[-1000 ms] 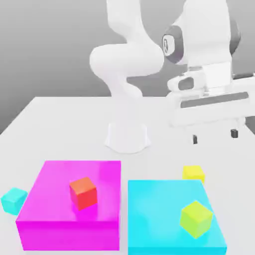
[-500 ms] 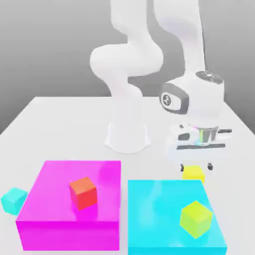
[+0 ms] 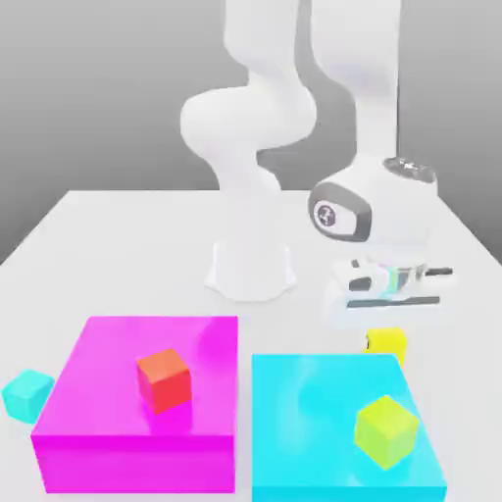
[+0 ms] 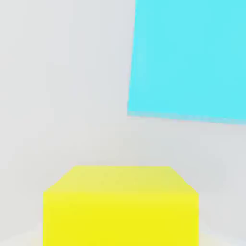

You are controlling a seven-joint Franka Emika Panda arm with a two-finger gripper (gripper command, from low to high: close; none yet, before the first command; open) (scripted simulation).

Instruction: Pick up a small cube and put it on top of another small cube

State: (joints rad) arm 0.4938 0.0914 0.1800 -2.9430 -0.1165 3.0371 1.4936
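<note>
My hand point(image 3: 385, 328) sits low over the small yellow cube point(image 3: 386, 342); whether it grips, I cannot tell.

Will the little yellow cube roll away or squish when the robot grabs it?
Probably not. The small yellow cube has flat faces and sharp edges, so it should sit still on the white table rather than roll. Its sides look straight and solid in the hand view, so it likely stays stiff. Its smooth faces might be a bit slippery.
</note>
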